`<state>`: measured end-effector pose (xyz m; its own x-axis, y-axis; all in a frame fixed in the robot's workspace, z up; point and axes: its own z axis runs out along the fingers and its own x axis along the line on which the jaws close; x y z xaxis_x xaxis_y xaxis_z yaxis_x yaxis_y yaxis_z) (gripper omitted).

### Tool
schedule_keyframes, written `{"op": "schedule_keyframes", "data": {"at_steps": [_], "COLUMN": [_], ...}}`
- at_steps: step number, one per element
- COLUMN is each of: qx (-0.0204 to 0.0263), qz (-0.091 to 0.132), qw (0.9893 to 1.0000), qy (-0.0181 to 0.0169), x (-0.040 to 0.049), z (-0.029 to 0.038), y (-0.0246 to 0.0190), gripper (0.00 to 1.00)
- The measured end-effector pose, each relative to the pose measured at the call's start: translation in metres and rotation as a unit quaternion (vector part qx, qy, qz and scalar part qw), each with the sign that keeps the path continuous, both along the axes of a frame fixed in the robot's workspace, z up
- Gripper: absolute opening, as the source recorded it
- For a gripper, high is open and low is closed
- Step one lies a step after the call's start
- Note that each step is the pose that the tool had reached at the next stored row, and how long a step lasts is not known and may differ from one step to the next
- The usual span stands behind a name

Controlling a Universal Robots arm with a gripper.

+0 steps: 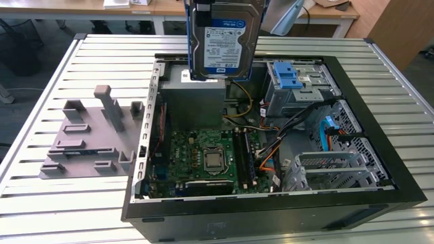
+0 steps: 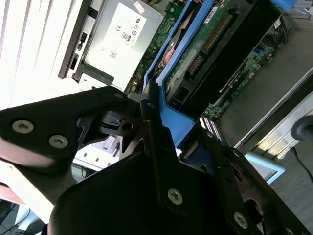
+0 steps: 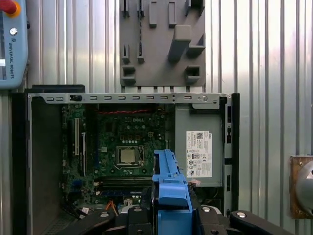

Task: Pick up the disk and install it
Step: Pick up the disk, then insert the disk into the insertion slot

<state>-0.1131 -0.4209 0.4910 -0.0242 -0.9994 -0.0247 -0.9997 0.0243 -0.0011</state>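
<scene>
Look: we see the disk (image 1: pixel 224 40), silver metal with a white-and-blue label and blue carrier frame.
Place: upright above the open computer case (image 1: pixel 271 218).
Hand: our hand (image 2: pixel 164 122) grips the disk's blue frame.
Surface: ribbed metal counter (image 1: pixel 61 203); wooden desks (image 1: pixel 169 7) behind.
Count: we count one disk, one computer case, one grey fixture plate (image 1: pixel 88 137).

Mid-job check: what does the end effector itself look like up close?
In both wrist views the end effector is matte black: flat, angular link plates with rounded ends, pinned together by silver round-head screws. One broad plate carries two such screws side by side.
</scene>
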Motion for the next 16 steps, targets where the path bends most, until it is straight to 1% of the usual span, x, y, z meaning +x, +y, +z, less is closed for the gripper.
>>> {"op": "schedule_keyframes", "data": {"at_steps": [6,13,15,16], "qx": [0.0000,0.0000,0.0000,0.0000], "qz": [0.000,0.000,0.000,0.000], "qw": [1.0000,1.0000,1.0000,1.0000], "qy": [-0.0001,-0.0001,-0.0004,-0.0011], "x": [0.0000,0.0000,0.0000,0.0000], "z": [-0.0003,-0.0003,-0.0003,-0.0003], "y": [-0.0040,-0.0047,-0.0058,-0.0066], "gripper": [0.37,0.37,0.37,0.37]}}
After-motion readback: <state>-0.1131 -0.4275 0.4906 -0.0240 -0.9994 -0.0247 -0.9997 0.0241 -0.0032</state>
